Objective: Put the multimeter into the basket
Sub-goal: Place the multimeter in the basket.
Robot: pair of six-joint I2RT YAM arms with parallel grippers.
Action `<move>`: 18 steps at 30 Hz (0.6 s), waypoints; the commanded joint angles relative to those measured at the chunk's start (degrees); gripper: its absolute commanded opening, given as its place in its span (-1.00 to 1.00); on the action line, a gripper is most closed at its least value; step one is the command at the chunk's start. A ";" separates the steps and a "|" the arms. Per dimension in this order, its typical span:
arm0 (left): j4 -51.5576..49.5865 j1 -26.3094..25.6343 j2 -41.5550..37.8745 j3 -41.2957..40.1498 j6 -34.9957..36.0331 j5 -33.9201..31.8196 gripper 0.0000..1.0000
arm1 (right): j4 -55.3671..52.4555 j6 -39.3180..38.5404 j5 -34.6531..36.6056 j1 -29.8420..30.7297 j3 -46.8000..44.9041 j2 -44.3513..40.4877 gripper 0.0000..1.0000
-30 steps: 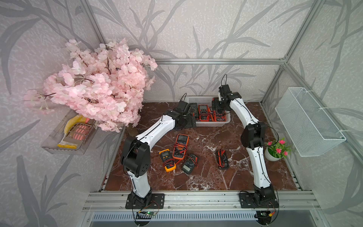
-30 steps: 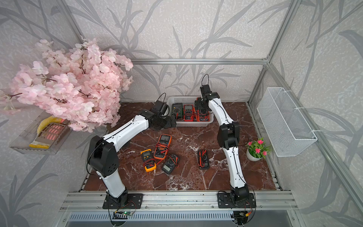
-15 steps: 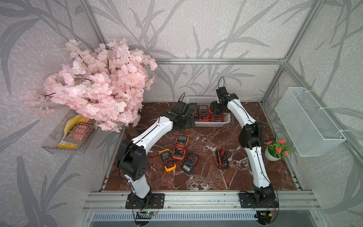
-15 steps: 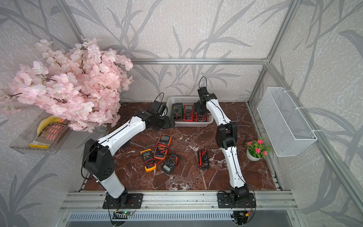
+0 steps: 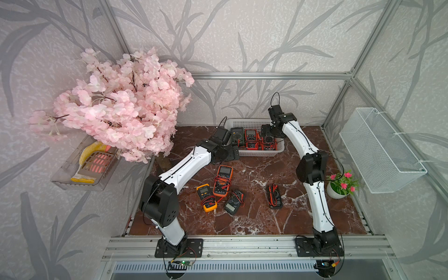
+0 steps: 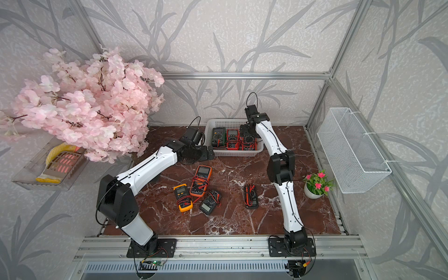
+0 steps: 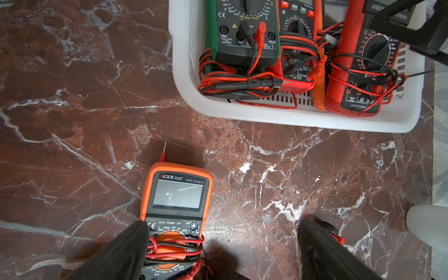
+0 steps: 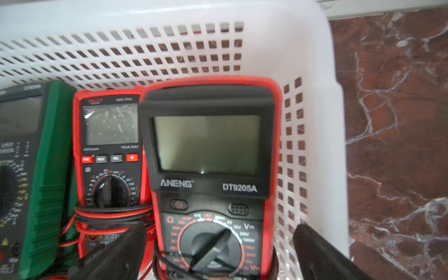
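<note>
The right gripper stands wide open and empty, its fingers straddling the red ANENG DT9205A multimeter. That multimeter lies in the white basket, at upper centre in a top view. The left gripper, equally spread and empty, hangs over the marble tabletop between the basket and the orange Victor 890F multimeter.

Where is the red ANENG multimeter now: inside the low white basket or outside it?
Inside. The red ANENG multimeter lies face up within the walls of the basket, beside the smaller red meter.
</note>
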 commanded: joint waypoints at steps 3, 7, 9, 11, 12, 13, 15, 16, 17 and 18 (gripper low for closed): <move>0.59 0.15 -2.92 -2.47 0.17 -2.33 1.00 | -2.50 2.05 -0.34 -0.25 0.39 -7.03 0.99; 0.18 0.33 -4.23 -4.69 0.44 -4.50 1.00 | -1.90 3.54 -2.67 0.00 -3.75 -11.14 0.99; -0.22 0.35 -4.56 -5.80 0.84 -5.70 1.00 | -0.80 4.11 -3.68 0.42 -7.26 -13.77 0.99; -0.49 0.35 -4.71 -6.91 1.49 -6.84 1.00 | 0.95 4.75 -4.44 1.05 -11.68 -16.81 0.99; -0.51 0.34 -4.79 -7.46 1.87 -7.29 1.00 | 2.02 5.12 -4.88 1.52 -14.40 -18.53 0.99; -0.51 0.34 -4.79 -8.00 2.34 -7.54 1.00 | 3.25 5.49 -5.16 2.01 -17.47 -20.54 0.99; -0.50 0.34 -4.71 -8.91 3.15 -8.17 1.00 | 5.87 6.62 -5.93 3.04 -23.47 -24.34 0.99; -0.38 0.34 -4.49 -9.38 3.66 -8.49 1.00 | 7.63 7.16 -6.86 3.55 -27.58 -26.58 0.99; -0.26 0.35 -4.32 -9.63 4.09 -8.75 1.00 | 9.07 7.87 -7.35 3.97 -30.91 -28.54 0.99; -0.10 0.40 -4.08 -9.92 4.58 -8.94 1.00 | 10.95 8.91 -8.00 4.35 -34.91 -30.78 0.99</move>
